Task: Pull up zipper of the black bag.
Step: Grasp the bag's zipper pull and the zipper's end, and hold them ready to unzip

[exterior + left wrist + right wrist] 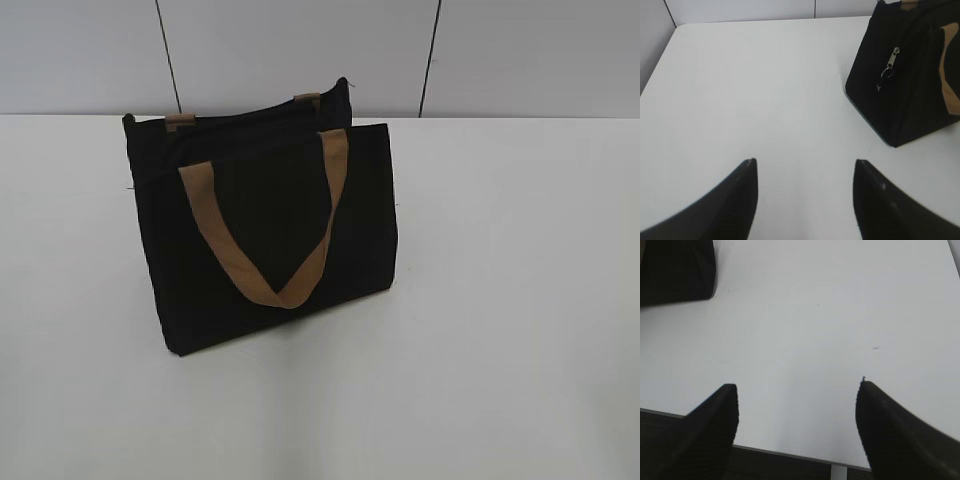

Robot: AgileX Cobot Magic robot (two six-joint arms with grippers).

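Note:
The black bag (270, 230) stands upright on the white table, left of centre, with a tan strap handle (270, 225) hanging down its front. In the left wrist view the bag (910, 85) is at the upper right, and the small silver zipper pull (891, 61) hangs on its narrow side panel. My left gripper (804, 165) is open and empty over bare table, well short of the bag. My right gripper (797, 387) is open and empty near the table's front edge; a bag corner (675, 270) shows at the upper left. Neither gripper shows in the exterior view.
The white table (500, 300) spreads around the bag. A pale panelled wall (300, 50) stands behind. The table's front edge (790, 452) lies under my right gripper, with dark space below it.

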